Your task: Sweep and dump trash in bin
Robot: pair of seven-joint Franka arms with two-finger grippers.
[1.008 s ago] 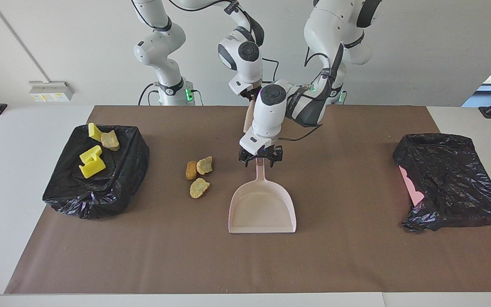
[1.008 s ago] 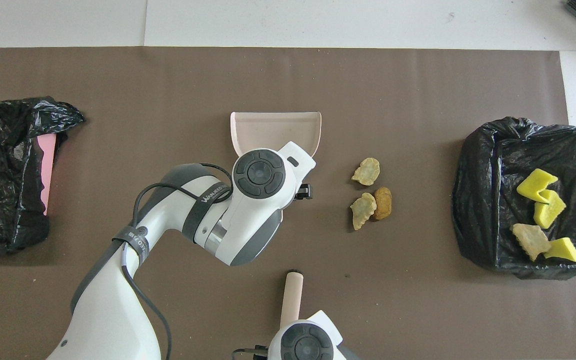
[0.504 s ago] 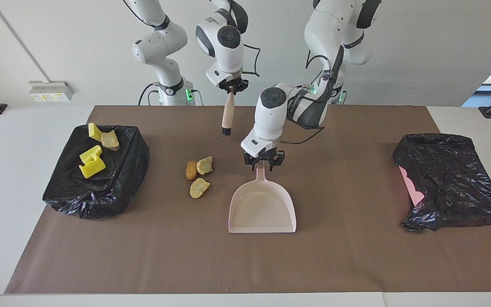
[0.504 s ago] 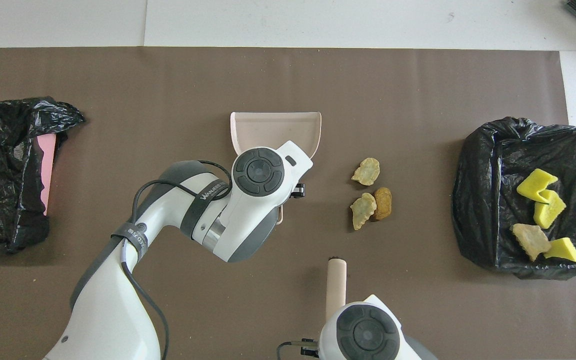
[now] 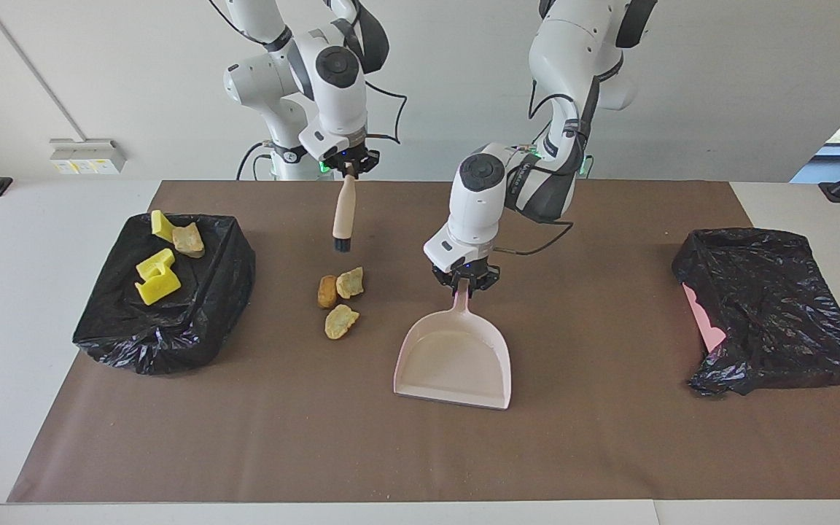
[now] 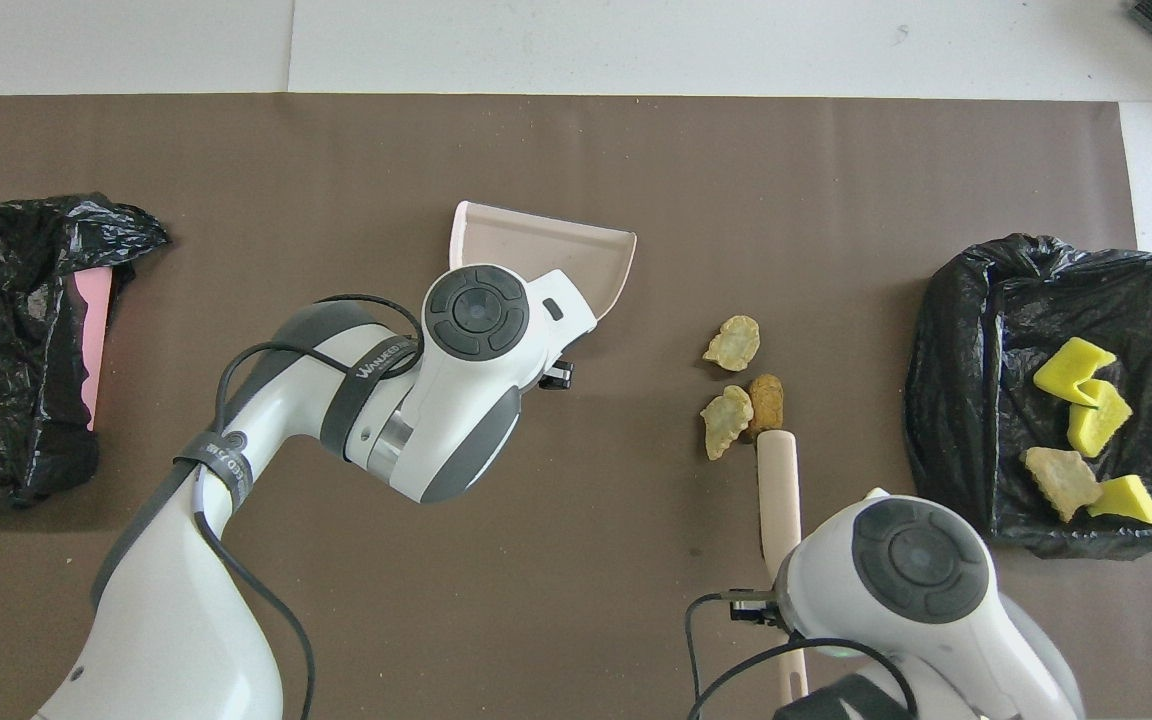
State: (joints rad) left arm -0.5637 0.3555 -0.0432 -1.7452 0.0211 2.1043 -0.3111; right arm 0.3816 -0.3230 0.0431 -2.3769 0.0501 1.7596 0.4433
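Observation:
Three golden-brown lumps of trash (image 5: 340,295) (image 6: 733,400) lie together on the brown mat. A pale pink dustpan (image 5: 456,357) (image 6: 546,250) rests beside them, slightly turned, its mouth pointing away from the robots. My left gripper (image 5: 464,283) is shut on the dustpan's handle. My right gripper (image 5: 348,166) is shut on a wooden-handled brush (image 5: 345,208) (image 6: 778,480). The brush hangs bristles down over the mat at the edge of the lumps. The bin (image 5: 172,343) (image 6: 946,400), lined with a black bag, holds yellow scraps (image 5: 157,277) and one brown lump (image 5: 188,239).
A second black bag (image 5: 770,306) (image 6: 6,330) with a pink edge showing lies at the left arm's end of the table. The brown mat (image 5: 420,452) covers most of the table, with white tabletop around it.
My left gripper has closed on the dustpan handle and turned the pan slightly. The right arm has carried the brush toward its own end of the table and up beside the lumps.

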